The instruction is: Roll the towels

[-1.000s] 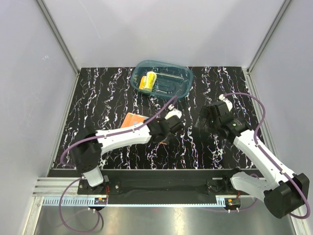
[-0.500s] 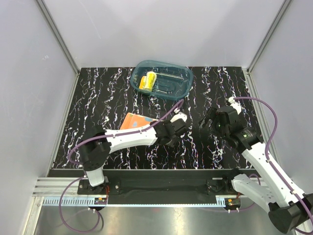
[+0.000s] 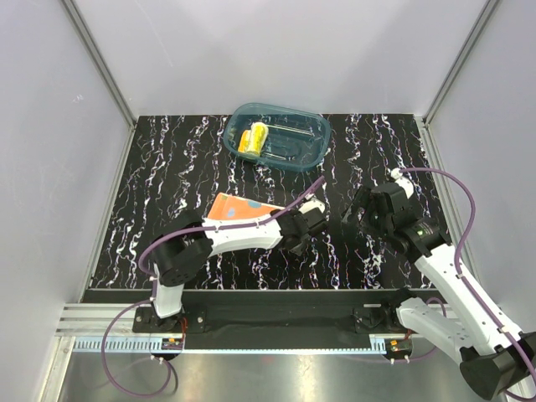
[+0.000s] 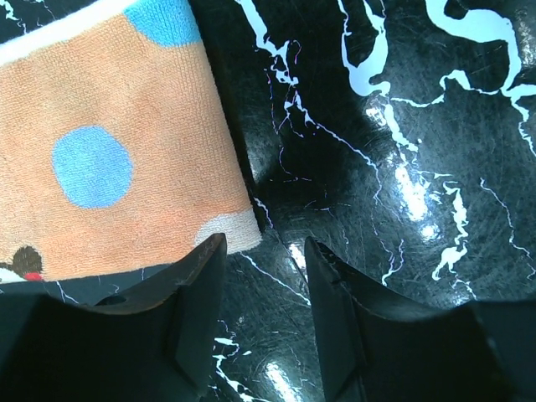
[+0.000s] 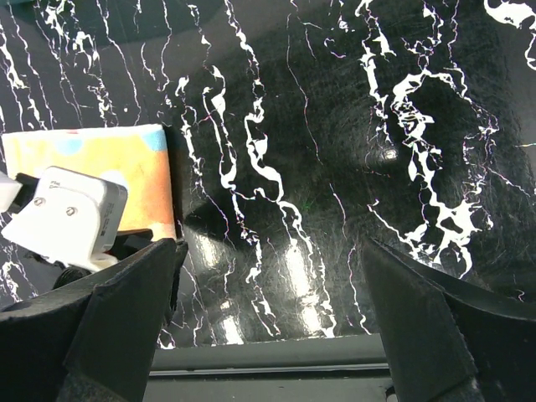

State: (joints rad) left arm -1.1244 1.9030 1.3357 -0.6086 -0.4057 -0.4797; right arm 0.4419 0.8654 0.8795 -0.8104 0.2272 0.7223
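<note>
We'd call this about halfway. The yellow towel [image 3: 254, 138] looks like it's already a tight little roll, lying inside the teal tub [image 3: 311, 142] at the far side of the counter [image 3: 159, 176]. The orange towel [image 3: 237, 207], the one with blue dots and a pale border, lies flat and unrolled on the counter, near the middle and a bit left. In the top view the left arm [image 3: 243, 237] crosses over its near edge. So that one is all left to do: roll it up, then presumably into the tub next to the other.

The left end effector [image 4: 261, 272] is released, with the orange towel's corner reaching in between its parted fingers. It sits low at the towel's right-hand corner. The wrist view puts that corner just inside one finger [image 4: 197, 276], but we can't tell if they touch. The right end effector [image 5: 272, 322] is released too, spread wide and empty, over bare counter off to the right of the orange towel and apart from it.

On orientation, the orange towel's long axis seems to run roughly left to right across the counter, with the right end angled a touch toward the arms. The arm hides part of it, so we're not certain. Its short right edge faces the left end effector, so our guess is the roll starts there and goes leftward. The yellow roll's long axis runs roughly near to far in the tub, far end leaning slightly right.
</note>
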